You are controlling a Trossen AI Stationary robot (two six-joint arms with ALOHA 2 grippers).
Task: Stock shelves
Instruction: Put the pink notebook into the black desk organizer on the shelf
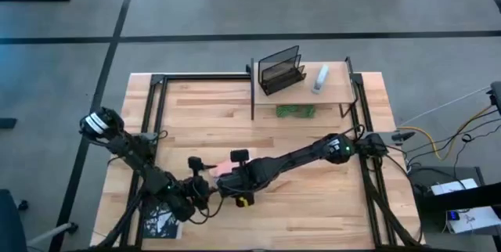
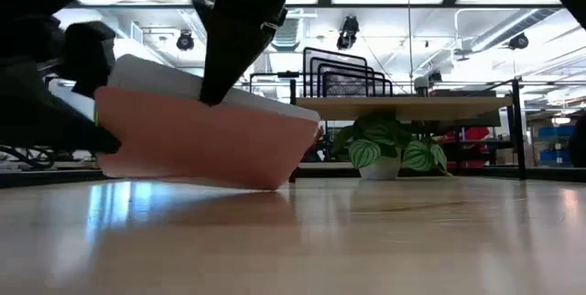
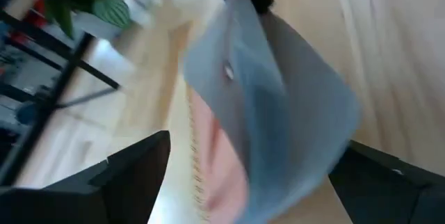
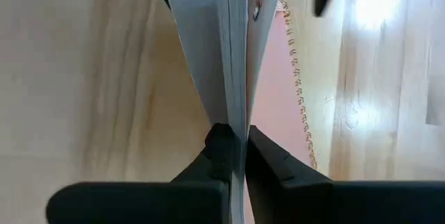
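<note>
A pink spiral notebook [image 1: 221, 166] [image 2: 197, 139] stands tilted near the table's front middle, its pink cover toward the near edge and its lower corner [image 2: 273, 185] at the tabletop. My right gripper [image 1: 228, 178] [image 4: 236, 137] is shut on it from above. My left gripper [image 1: 203, 191] [image 3: 254, 147] is open at the notebook's left end, one finger on either side of it. The shelf [image 1: 337, 91] [image 2: 403, 107] stands at the far right, away from both grippers. My right gripper pinches the notebook's page block and grey cover by their free edge [image 4: 238, 116], opposite the spiral [image 4: 299, 78], between its two fingers. The fingers slant down from above. The notebook hangs tilted below them, and the pink cover falls open to one side. My left gripper may touch the notebook's left end [image 2: 99, 139]; I cannot tell.
On the shelf stand a black wire rack [image 1: 280, 70] and a white bottle [image 1: 320, 80]; a potted plant [image 1: 295, 112] [image 2: 385, 148] sits under it. A black-and-white printed item [image 1: 160, 221] lies at the near left corner. Bare wood stretches across the table's middle.
</note>
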